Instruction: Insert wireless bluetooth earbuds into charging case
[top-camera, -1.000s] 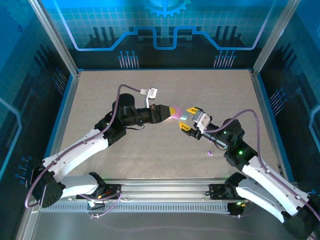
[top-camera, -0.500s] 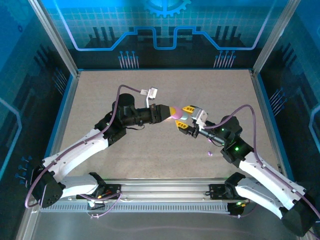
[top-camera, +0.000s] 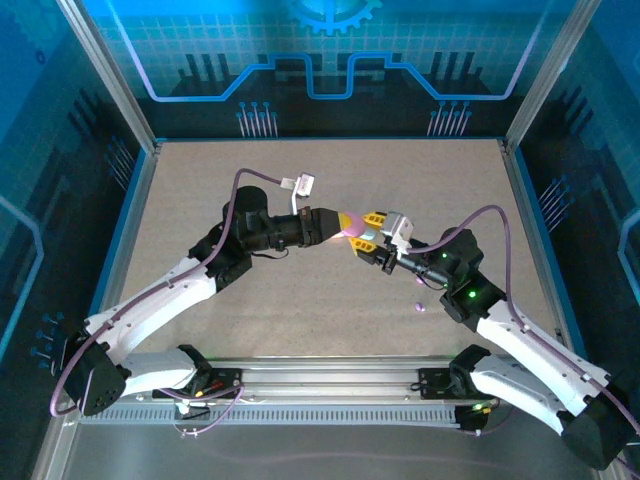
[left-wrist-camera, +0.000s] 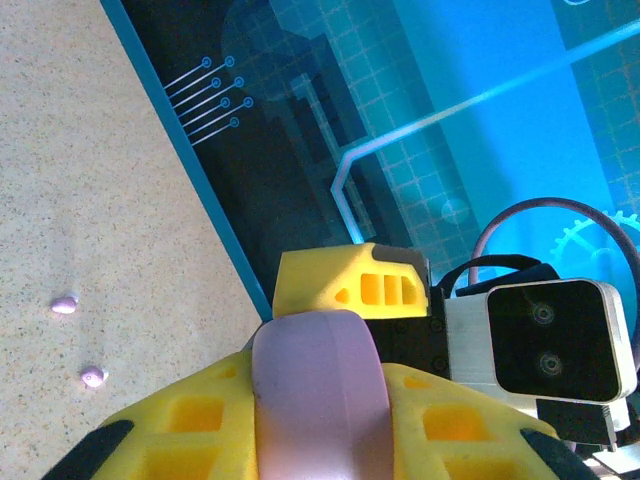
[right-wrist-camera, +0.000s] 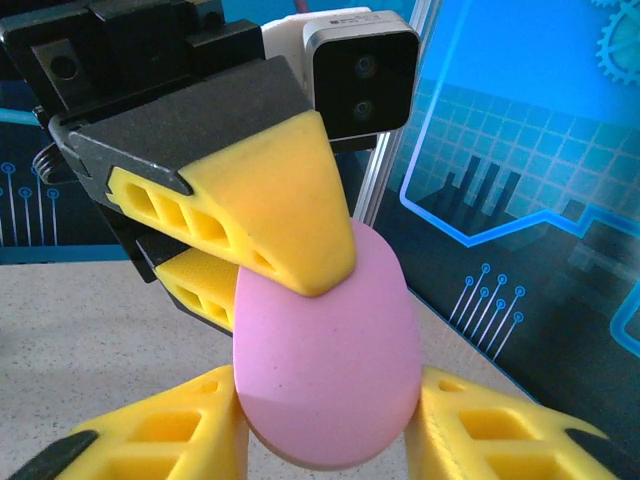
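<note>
I see the overhead camera hanging above and behind the arm bases (top-camera: 200, 380), at the 6 o'clock edge of the table (top-camera: 200, 200). It tilts down toward 12 o'clock, far enough back to take in the whole tabletop and the back wall (top-camera: 330, 60). The left wrist camera (top-camera: 300, 186) rides just behind the left gripper (top-camera: 343, 223), looking forward along it toward 3 o'clock, very close in. The right wrist camera (top-camera: 402, 228) sits behind the right gripper (top-camera: 368, 243), facing roughly 10 o'clock, equally close. The two wrist cameras stare at each other, and all three views share the pink case (top-camera: 354, 229) at mid-table.
</note>
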